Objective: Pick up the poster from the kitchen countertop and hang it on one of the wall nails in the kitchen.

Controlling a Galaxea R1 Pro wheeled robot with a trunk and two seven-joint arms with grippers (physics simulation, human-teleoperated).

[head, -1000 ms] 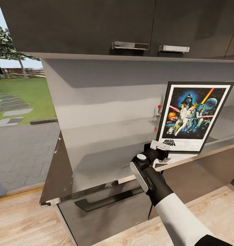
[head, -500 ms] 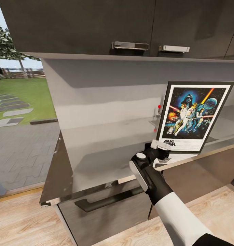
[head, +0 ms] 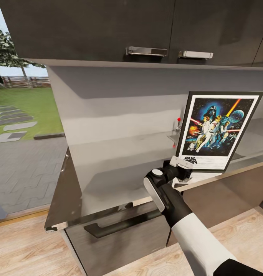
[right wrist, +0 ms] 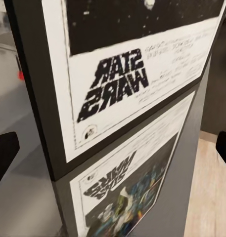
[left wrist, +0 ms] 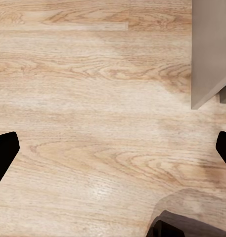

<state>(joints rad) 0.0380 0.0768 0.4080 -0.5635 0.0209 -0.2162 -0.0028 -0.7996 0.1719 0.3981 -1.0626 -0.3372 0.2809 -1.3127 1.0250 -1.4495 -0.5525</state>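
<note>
The poster (head: 217,128) stands upright on the kitchen countertop (head: 116,161) at the right, black-framed with a white border, and its image mirrors in the glossy slab. My right gripper (head: 182,165) sits at the poster's lower left corner. In the right wrist view the "STAR WARS" lettering of the poster (right wrist: 127,74) is close ahead, and the right gripper (right wrist: 113,153) is open, its dark fingertips (right wrist: 4,148) wide apart on either side. My left gripper (left wrist: 113,148) hangs open over the wood floor (left wrist: 93,98).
Glossy black upper cabinets (head: 108,30) with steel handles overhang the counter. A small red-tipped object (head: 179,120) sticks out by the grey wall behind the poster. A tall window (head: 20,115) is at the left. A dark drawer handle (head: 119,224) lies below the counter edge.
My right wrist has crept slightly up and to the left beside the poster's lower corner. The poster has not moved.
</note>
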